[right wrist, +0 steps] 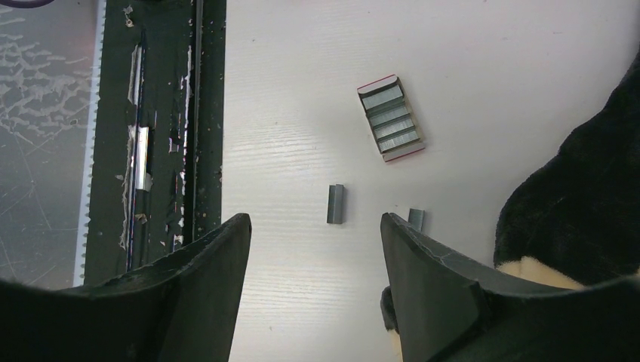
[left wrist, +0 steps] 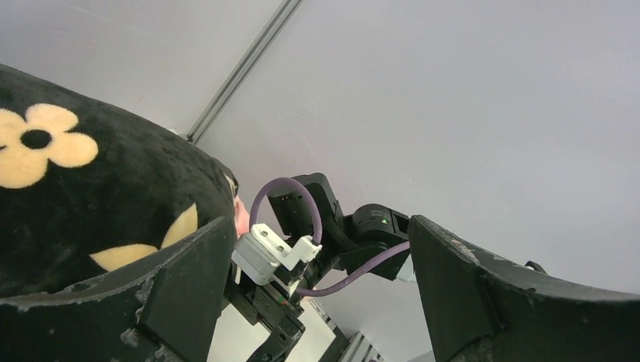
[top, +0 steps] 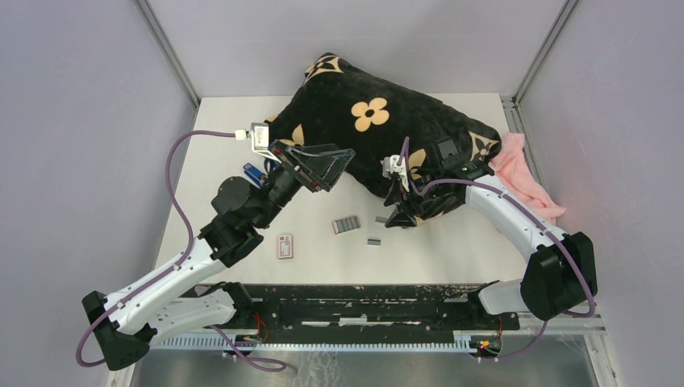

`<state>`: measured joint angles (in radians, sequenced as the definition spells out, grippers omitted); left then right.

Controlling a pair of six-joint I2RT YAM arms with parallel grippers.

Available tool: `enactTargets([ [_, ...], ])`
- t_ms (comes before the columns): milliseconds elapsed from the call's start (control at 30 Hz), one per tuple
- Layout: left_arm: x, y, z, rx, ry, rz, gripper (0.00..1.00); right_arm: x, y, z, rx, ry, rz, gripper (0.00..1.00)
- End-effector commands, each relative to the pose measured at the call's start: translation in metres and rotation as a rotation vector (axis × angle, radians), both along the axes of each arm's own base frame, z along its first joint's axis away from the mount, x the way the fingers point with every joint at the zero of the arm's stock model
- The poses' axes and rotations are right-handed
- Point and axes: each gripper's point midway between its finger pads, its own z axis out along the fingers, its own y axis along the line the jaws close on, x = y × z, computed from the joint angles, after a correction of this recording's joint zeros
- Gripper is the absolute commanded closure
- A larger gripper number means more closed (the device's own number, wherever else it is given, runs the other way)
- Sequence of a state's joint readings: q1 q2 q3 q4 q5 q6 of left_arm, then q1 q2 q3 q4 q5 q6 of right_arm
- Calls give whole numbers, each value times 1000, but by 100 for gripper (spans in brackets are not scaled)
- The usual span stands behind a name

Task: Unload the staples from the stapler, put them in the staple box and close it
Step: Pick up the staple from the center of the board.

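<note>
**Silvery staple strips loose on white table, both grippers empty**

Landmark: open tray (top: 346,225) (right wrist: 391,118), red-edged, with rows of staple strips packed in it, lying flat on the white table (top: 452,242).

- Staples: two loose strips on the table, neither one held.
  - First strip (top: 373,241) (right wrist: 335,204) lies right of the tray and a bit nearer the arm bases.
  - Second strip (top: 381,218) (right wrist: 416,219) lies right of the tray, about level with it. In the wrist view one finger (right wrist: 430,279) partly hides it. Can't tell if they touch.
- Right gripper (top: 401,211) (right wrist: 313,222) is right of the tray and points down at the table. Its fingers are spread moderately with nothing between them. The first strip shows in the gap, out past the tips.
- Left gripper (top: 335,165) (left wrist: 321,222) is raised behind and left of the tray. Its fingers are wide apart and empty, and the right arm's wrist shows between them.
- Small white-and-red box (top: 285,246) is left of the tray, well apart.
- Black cushion (top: 379,129) (left wrist: 90,196) with beige flowers is behind the tray.
- Pink cloth (top: 524,173) is far right of the tray, beside the cushion.
- Blue object (top: 252,173) is behind and left of the tray, mostly hidden by the left arm. Can't tell what it is.
</note>
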<state>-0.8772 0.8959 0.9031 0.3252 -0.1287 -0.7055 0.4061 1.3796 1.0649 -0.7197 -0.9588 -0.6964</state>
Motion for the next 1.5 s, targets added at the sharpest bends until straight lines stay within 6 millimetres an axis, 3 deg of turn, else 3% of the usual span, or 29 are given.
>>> enactTargets([
  [0, -2, 8, 25, -41, -75, 26, 8, -1, 3, 1, 19, -7, 13, 30],
  [233, -6, 7, 25, -30, -87, 13, 8, 0, 3, 2, 15, -8, 10, 30],
  [300, -4, 11, 17, -10, -84, 36, 8, 0, 4, 1, 10, -9, 10, 30],
  [467, 2, 31, -51, 121, -30, 131, 5, 4, 1, 1, -10, -14, -13, 30],
  [700, -12, 48, -181, 360, 120, 118, 5, 18, -1, -6, -57, -7, -95, 31],
  [767, -16, 54, -209, 396, 152, 116, 5, 22, -1, -10, -77, 6, -119, 31],
  [833, -20, 58, -225, 393, 167, 118, 4, 24, -2, -15, -96, 20, -139, 31],
  [1133, -23, 83, -264, 358, 210, 195, 4, 29, 6, -36, -177, 52, -175, 32],
  [1467, -25, 95, -285, 347, 271, 231, 5, 57, 18, -77, -391, 18, -308, 48],
])
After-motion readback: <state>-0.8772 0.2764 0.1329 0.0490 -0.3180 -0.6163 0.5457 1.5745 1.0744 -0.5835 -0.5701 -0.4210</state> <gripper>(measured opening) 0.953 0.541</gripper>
